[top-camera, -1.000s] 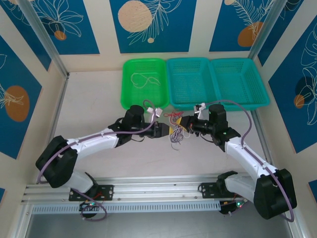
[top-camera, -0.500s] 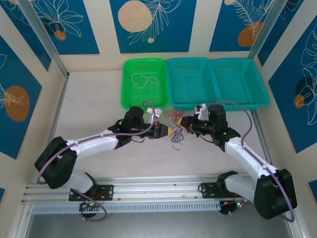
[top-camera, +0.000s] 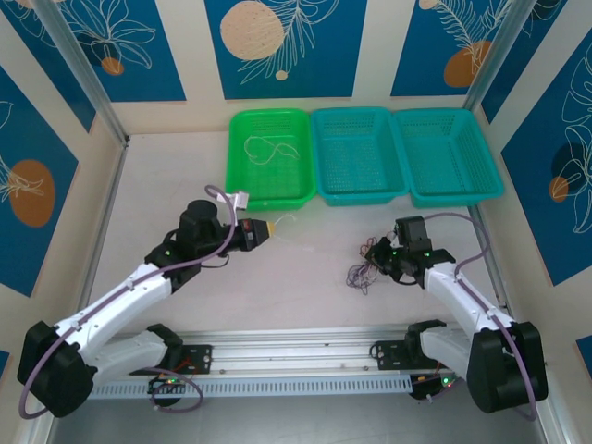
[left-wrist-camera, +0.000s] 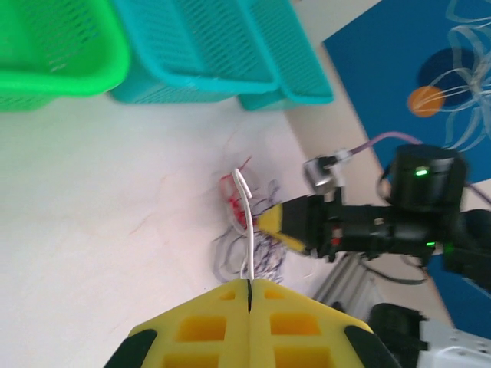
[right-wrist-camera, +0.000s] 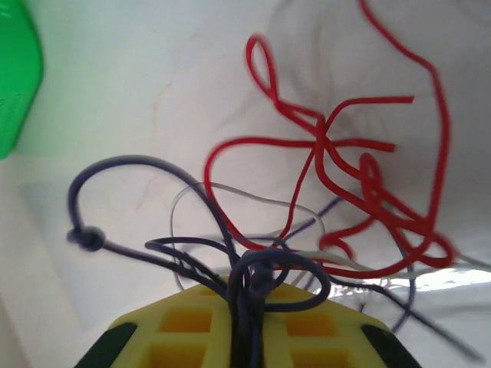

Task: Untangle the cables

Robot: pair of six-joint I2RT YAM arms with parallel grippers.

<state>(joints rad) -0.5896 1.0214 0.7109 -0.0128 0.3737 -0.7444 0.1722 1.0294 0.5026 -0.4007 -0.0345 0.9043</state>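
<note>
Nearest the bases, R side: right gripper [top-camera: 374, 255] sits well to the near-right of the green basket [top-camera: 242, 190], clenched on the tangle [top-camera: 357, 275], which trails onto the table [top-camera: 185, 166] on its basket side. In the wrist view its pads [right-wrist-camera: 176, 333] pinch a dark wire [right-wrist-camera: 146, 165] at a knotted bunch. The red wire [right-wrist-camera: 337, 149] loops beyond, crossing itself several times, w/ a pale strand [right-wrist-camera: 230, 192] threaded thru.

Further out, L side: left gripper [top-camera: 268, 228] is just off the basket's near edge, clamped on a whitish wire [top-camera: 289, 218]. Wrist view confirms the strand [left-wrist-camera: 247, 230] is nipped in the seam betw. closed fingertips [left-wrist-camera: 199, 330].

Key relation: the wire's long axis runs out from the L tips to the right, parallel-ish to the basket's near rim. The basket lies just beyond it, so L arm is far nearer than R. Its free end looks clear of the tangle, well apart, so prob. a move further left is next. One loose pale wire [top-camera: 268, 148] lies inside the basket.

Vs 1 s ago: both grippers were tip-to-tip at the tangle off the basket's near-right corner. Since then they've pulled apart, L going left w/ the whitish wire, R nearer and right w/ the rest.
</note>
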